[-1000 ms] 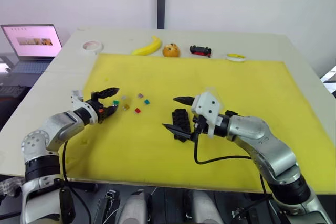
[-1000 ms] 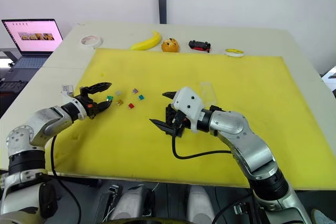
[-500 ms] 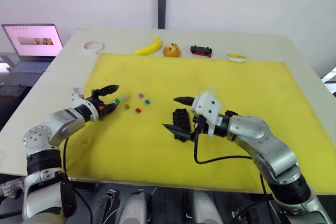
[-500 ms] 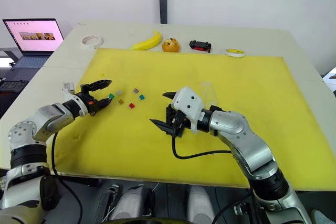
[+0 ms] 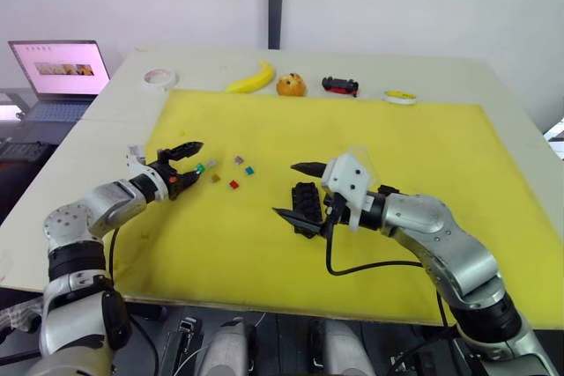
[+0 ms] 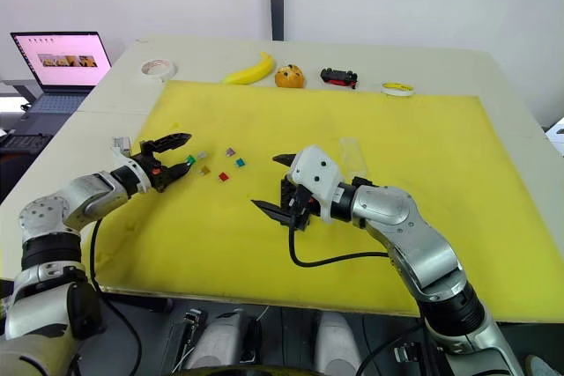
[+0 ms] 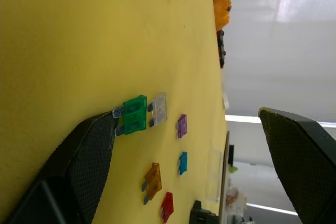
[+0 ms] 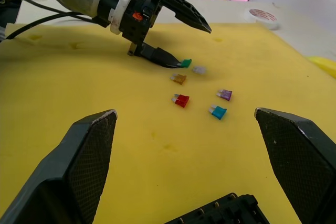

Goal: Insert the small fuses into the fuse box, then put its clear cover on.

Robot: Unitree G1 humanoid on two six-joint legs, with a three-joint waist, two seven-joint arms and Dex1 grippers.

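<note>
Six small fuses lie loose on the yellow mat [image 5: 397, 147] in front of the left gripper [image 5: 182, 169], which is spread wide and grasps nothing. The green fuse [image 7: 135, 114] is just at the tip of the lower finger [image 7: 86, 156] — whether it touches it I cannot tell — and the grey fuse [image 7: 158, 108] lies directly beside the green one. A little further from this gripper are the purple fuse [image 7: 181, 126], the teal fuse [image 7: 182, 162], the orange-brown fuse [image 7: 152, 180] and the red fuse [image 7: 167, 206].

The right gripper [image 5: 295, 189] is also spread wide and empty. The fuse box [image 5: 304, 207], a black block, lies on the mat some way below its two fingers. The clear cover [image 6: 351, 154] lies flat on the mat just behind this gripper's white housing, apart from the fuse box.

At the far edge of the surface [image 5: 423, 72], well away from both grippers, stand a banana [image 5: 249, 78], an orange [image 5: 291, 85], a toy car [image 5: 339, 86], a white tape roll [image 5: 159, 77] and a yellow tape roll [image 5: 401, 96]. An open laptop [image 5: 58, 72] is beyond the left arm.
</note>
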